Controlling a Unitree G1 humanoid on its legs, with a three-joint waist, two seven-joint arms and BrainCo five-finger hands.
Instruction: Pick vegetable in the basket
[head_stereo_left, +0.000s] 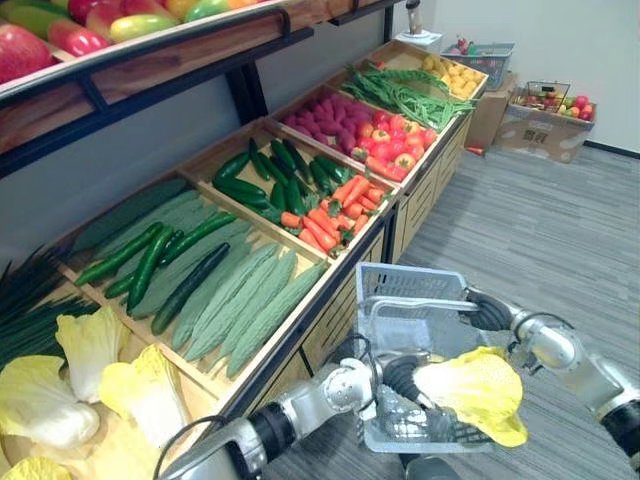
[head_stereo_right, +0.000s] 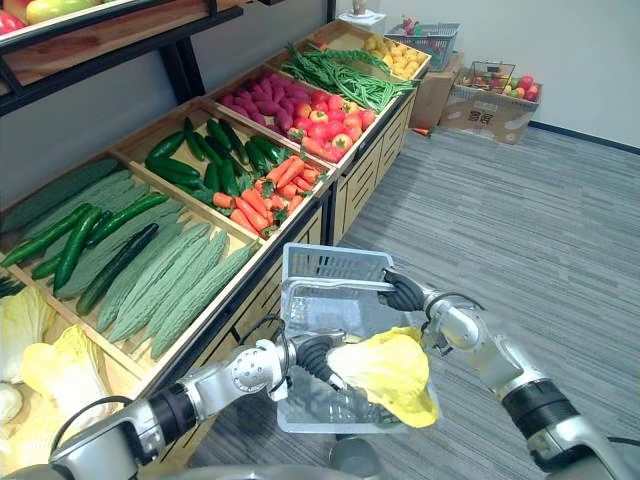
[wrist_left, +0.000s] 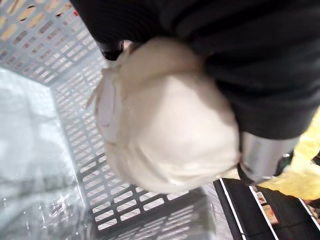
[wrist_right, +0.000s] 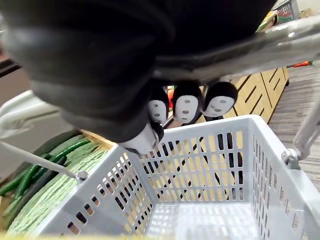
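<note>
A pale yellow leafy cabbage (head_stereo_left: 478, 392) with a smooth white base and crinkled, bright yellow outer leaves sits at the near right corner of a light grey perforated plastic basket (head_stereo_left: 408, 276). Its leaves spill over the rim there and its base points into the basket. The left hand (head_stereo_left: 405, 380) reaches in from the lower left across the basket's near side. Its dark ribbed cover sits at the cabbage's base and its fingers are clamped round the white stem end. In the left wrist view the base (wrist_left: 165, 120) bulges out from under the cover, above the basket's slotted wall and floor; whether it touches the floor cannot be told. The right hand (head_stereo_left: 490, 312) comes in from the right with the forearm roughly level. Its dark-tipped fingers (wrist_right: 187, 107) are curled round the basket's thin metal handle (wrist_right: 240, 50), holding the basket above the grey carpeted floor (head_stereo_left: 540, 240). Just to the robot's left stands a long wooden produce stand (head_stereo_left: 340, 300), its bins holding more yellow cabbages (head_stereo_left: 60, 400), ridged pale green gourds (head_stereo_left: 240, 300), dark green cucumbers (head_stereo_left: 150, 260) and orange carrots (head_stereo_left: 335, 215).
</note>
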